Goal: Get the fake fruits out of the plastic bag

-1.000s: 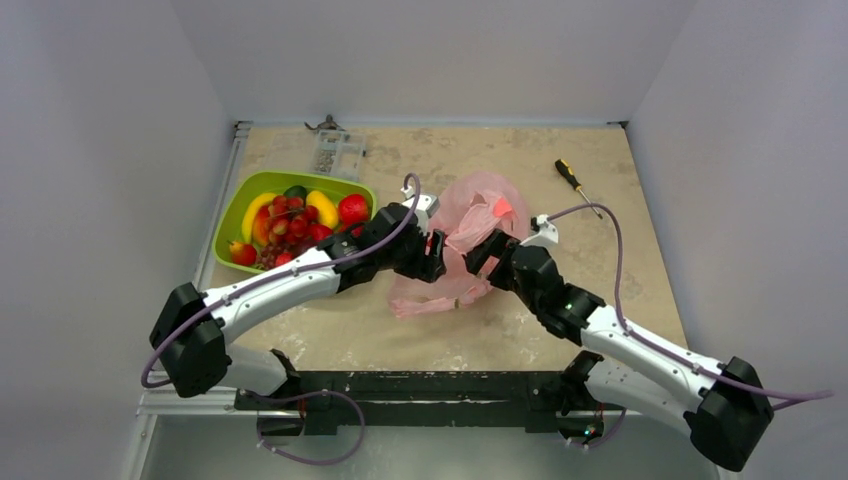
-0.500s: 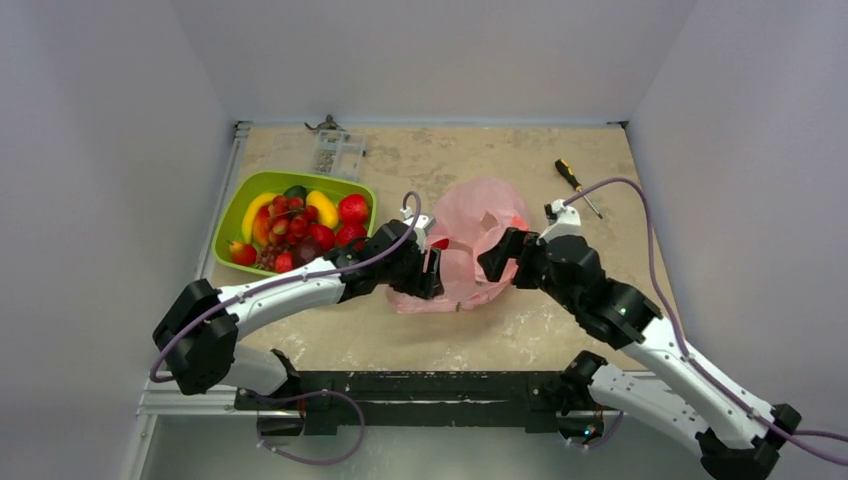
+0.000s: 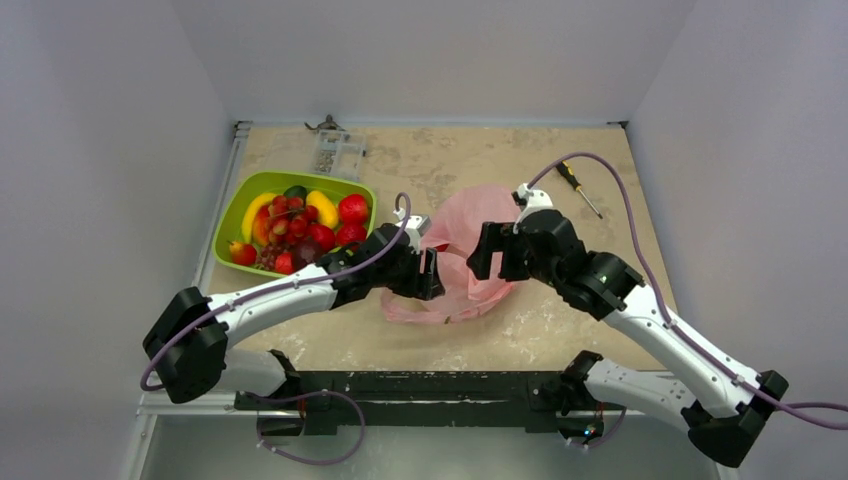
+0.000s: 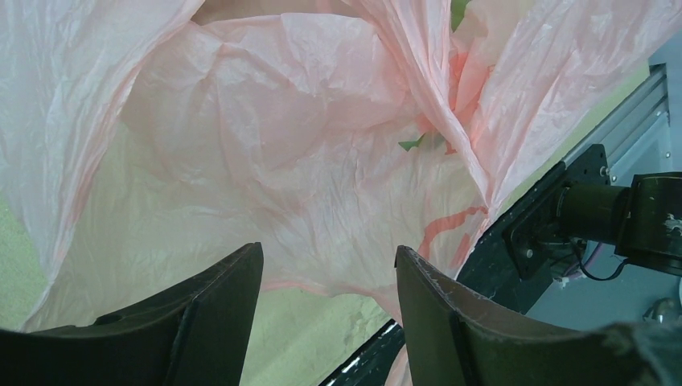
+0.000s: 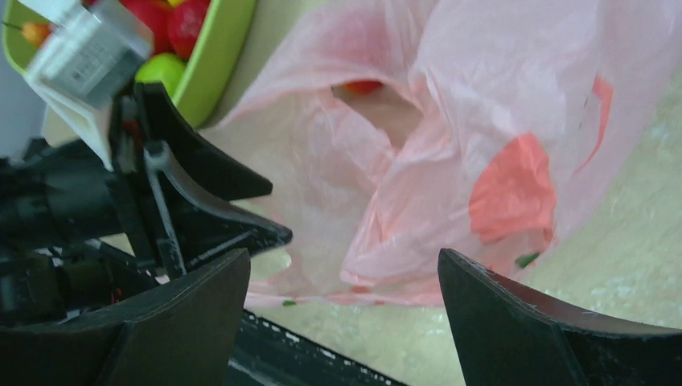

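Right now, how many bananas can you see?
2, both in the green tray: the left banana and the far banana. The plastic bag may hide more.

Pink plastic bag (image 3: pixel 462 222) with red patches; lime-green tray (image 3: pixel 228 225); red and yellow fake fruits (image 3: pixel 296 228).

The left arm (image 3: pixel 270 293) and the right arm (image 3: pixel 655 322) are built of white shell links joined by rounded black joints, with bulky black shoulder housings. A purple cable (image 3: pixel 570 156) loops along each. The left gripper (image 4: pixel 327 257) and right gripper (image 5: pixel 344 265) have matte black, curved, wedge-shaped fingers. A white labelled camera block (image 5: pixel 84 56) sits at the left wrist.
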